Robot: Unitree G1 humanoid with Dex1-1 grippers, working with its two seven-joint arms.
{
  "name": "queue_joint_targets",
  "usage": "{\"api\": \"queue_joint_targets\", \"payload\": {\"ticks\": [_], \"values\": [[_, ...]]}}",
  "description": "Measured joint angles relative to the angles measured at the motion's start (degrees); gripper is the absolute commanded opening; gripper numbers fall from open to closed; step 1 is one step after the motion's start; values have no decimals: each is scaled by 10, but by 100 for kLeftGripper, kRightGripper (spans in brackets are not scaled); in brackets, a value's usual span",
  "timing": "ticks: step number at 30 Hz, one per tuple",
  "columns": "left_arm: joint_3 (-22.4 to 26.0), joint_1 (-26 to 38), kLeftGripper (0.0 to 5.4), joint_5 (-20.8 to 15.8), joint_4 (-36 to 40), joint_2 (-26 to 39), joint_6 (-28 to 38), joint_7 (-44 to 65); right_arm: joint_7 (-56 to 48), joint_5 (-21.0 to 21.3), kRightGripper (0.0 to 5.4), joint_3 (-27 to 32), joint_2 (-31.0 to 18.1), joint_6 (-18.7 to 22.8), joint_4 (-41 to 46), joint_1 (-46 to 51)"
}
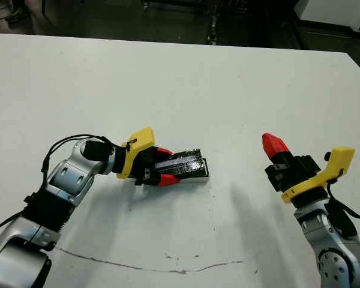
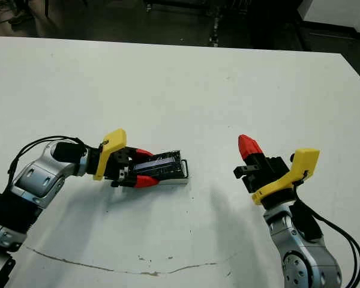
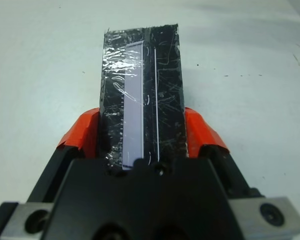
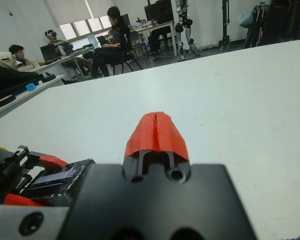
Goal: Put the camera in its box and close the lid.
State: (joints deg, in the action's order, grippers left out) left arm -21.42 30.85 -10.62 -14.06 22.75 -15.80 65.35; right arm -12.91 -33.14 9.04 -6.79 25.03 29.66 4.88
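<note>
The glossy black lid is held over the white box, not yet seated, and the box's black-rimmed right end shows past it. My left gripper is shut on the lid, one red finger pressed against each long side. A pale reflective strip runs along the lid in the left wrist view. The camera is hidden. My right gripper hovers to the right of the box, well apart from it, with its red fingers shut together and holding nothing.
A thin dark scuff line crosses the white table near the front. Beyond the table's far edge is dark floor with stands. The right wrist view shows people seated at desks in the background.
</note>
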Motion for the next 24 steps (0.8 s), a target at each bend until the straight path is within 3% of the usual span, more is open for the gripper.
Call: {"api": "queue_joint_targets", "payload": {"ticks": [24], "values": [[-13,21,317,39,-75,-63,29,-13,6,-8,0,1,-5,2,5,0]]}}
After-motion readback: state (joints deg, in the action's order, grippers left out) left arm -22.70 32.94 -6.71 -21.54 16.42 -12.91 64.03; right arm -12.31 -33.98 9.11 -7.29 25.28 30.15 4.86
